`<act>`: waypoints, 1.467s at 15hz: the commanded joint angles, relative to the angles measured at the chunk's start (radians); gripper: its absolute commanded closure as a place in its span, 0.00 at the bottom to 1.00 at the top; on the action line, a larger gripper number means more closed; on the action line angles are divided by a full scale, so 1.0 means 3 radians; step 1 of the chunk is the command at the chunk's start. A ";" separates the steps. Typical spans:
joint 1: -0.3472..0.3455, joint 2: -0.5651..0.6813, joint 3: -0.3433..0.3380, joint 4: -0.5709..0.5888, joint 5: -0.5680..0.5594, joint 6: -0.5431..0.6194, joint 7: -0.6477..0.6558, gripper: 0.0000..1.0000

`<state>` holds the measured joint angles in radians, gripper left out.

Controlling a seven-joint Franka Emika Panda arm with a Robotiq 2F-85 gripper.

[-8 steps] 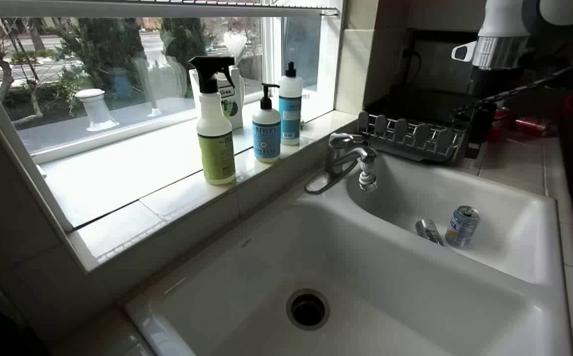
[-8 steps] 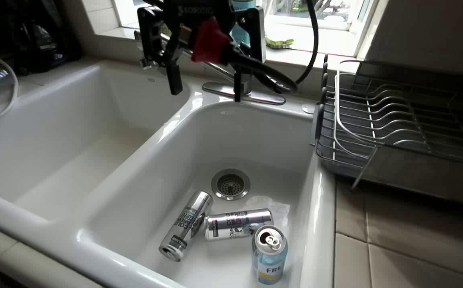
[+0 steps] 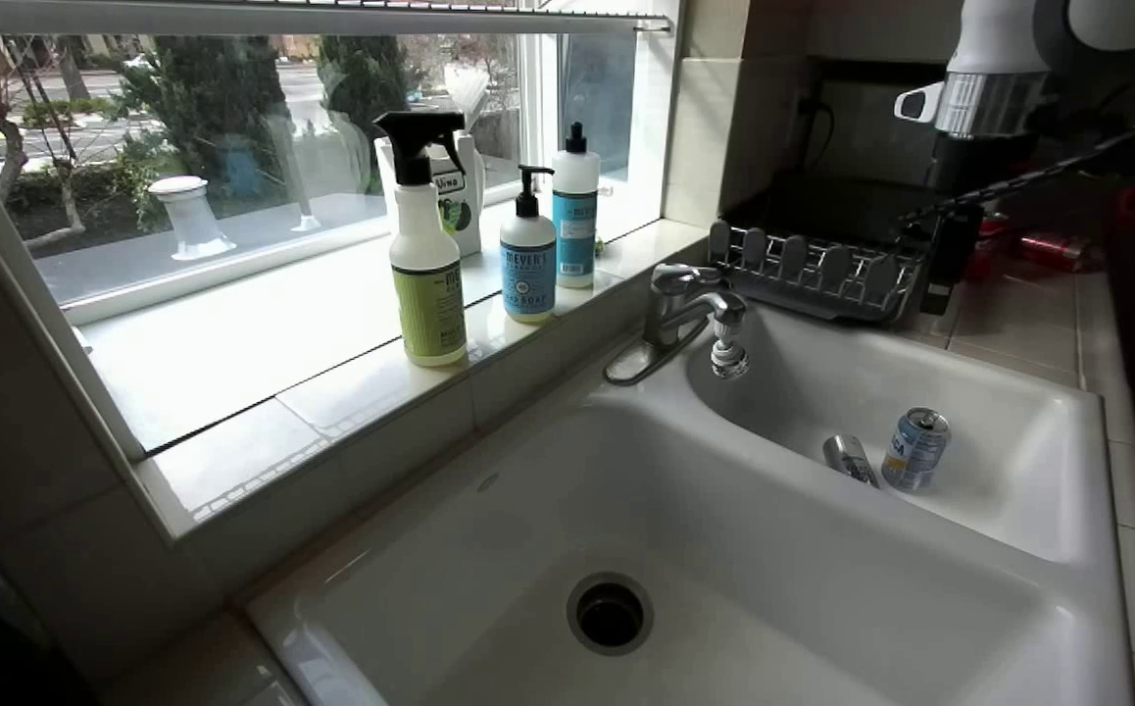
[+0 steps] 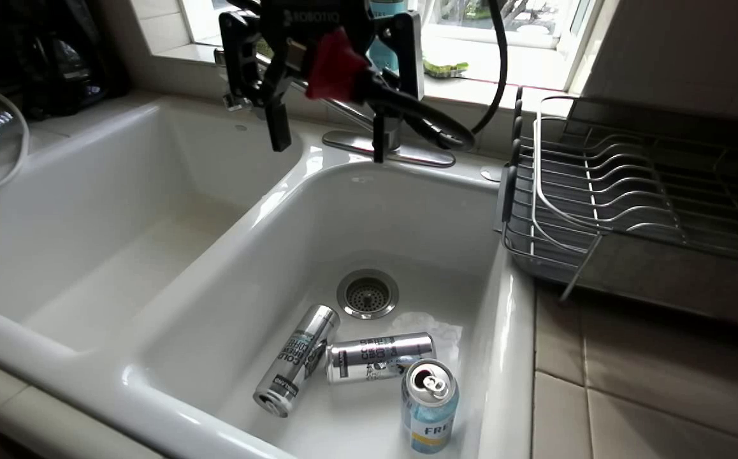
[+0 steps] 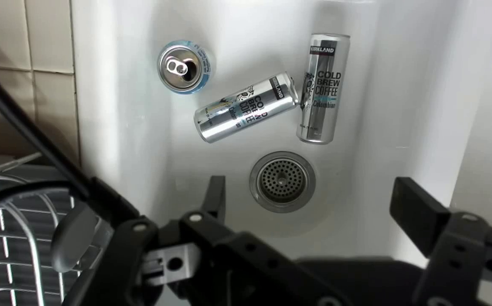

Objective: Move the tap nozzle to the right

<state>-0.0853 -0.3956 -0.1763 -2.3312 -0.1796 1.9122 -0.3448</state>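
Tap nozzle (image 3: 715, 305) move: judged not done and, from how things lie, probably not begun. Sink (image 4: 506, 370): two basins parted by a divider (image 4: 219, 248); the rack (image 4: 649, 268) stands just beside one of them, termed below the rack-side basin (image 4: 433, 217). Gripper (image 4: 330, 152): suspended above that basin, jaws well apart, holding nothing in the wrist view. In an exterior view it hides part of the nozzle; contact between them cannot be confirmed. Nozzle: mounted at the back rim of the sink; in an exterior view it slants leftward from its base plate (image 4: 417, 154), away from the rack. If right is read as toward the rack, which seems likely, the whole swing remains outstanding: approach, contact, sweep, withdrawal. A sideways push would probably suffice without a grasp. Upright can (image 4: 429, 414) and two lying cans (image 5: 246, 108): on the floor of the rack-side basin, well below the nozzle and not judged an obstruction. Drain (image 5: 282, 180): seen through the gap of the jaws in the wrist view, uncovered. Tip fitting (image 3: 728, 355): small, hanging from the nozzle's end; which basin it overhangs cannot be told. Pressing on it rather than on the nozzle itself could work it loose.
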 commanded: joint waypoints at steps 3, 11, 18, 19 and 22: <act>0.0111 -0.0010 0.0091 0.0015 0.0054 0.0104 -0.0064 0.00; 0.0602 0.0173 0.0447 0.0420 0.0545 0.0223 -0.0061 0.00; 0.0625 0.0679 0.0637 0.0833 0.0860 0.0609 0.0497 0.00; 0.0607 0.0740 0.0660 0.0858 0.0839 0.0705 0.0641 0.00; 0.0574 0.0892 0.0713 0.0910 0.0744 0.0885 0.1055 0.00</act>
<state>0.1084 -0.1819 0.0114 -2.0940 0.0565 2.1499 -0.1338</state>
